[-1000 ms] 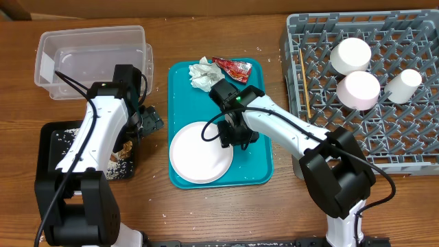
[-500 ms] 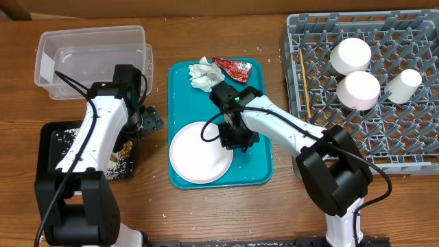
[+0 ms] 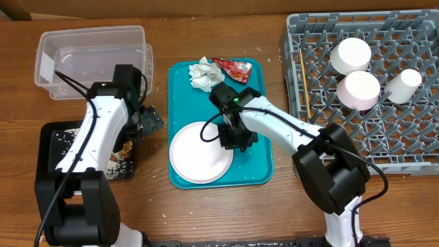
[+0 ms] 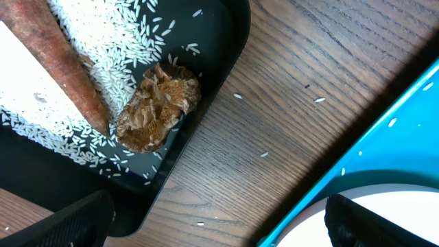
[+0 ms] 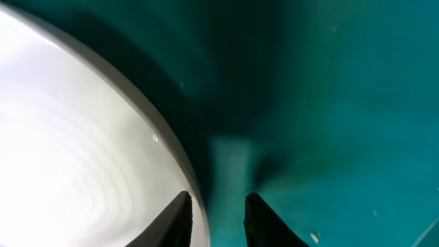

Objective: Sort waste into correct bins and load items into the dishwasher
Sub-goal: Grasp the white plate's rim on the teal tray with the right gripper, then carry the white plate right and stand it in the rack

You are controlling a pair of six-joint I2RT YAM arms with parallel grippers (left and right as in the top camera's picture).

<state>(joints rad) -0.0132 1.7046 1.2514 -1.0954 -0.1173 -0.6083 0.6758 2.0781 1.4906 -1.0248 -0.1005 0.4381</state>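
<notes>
My left claw (image 4: 219, 226) hung released, spread wide; left of it sat the black tray (image 4: 236, 41) with rice grains (image 4: 123, 34), carrot piece (image 4: 62, 68) and crumbly bit (image 4: 158, 106). My right claw (image 5: 218, 219) stood narrowed at the rim of the white plate (image 5: 75, 151) on the teal tray (image 5: 329, 103); whether it grasped, I couldn't tell.

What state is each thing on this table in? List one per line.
Plate, flat on the teal tray.
Right fingers, straddling the plate's rim; grip unclear.
Left fingers, wide open, holding nothing.
Napkin, crumpled, on the teal tray.
Wrapper, crinkled, beside the napkin.
Tub, nothing visible inside.
Black tray, holding rice, carrot and a crumbly bit.
Bowls, upside down in the rack.
Cup, in the rack.
Stick, lying in the rack.
</notes>
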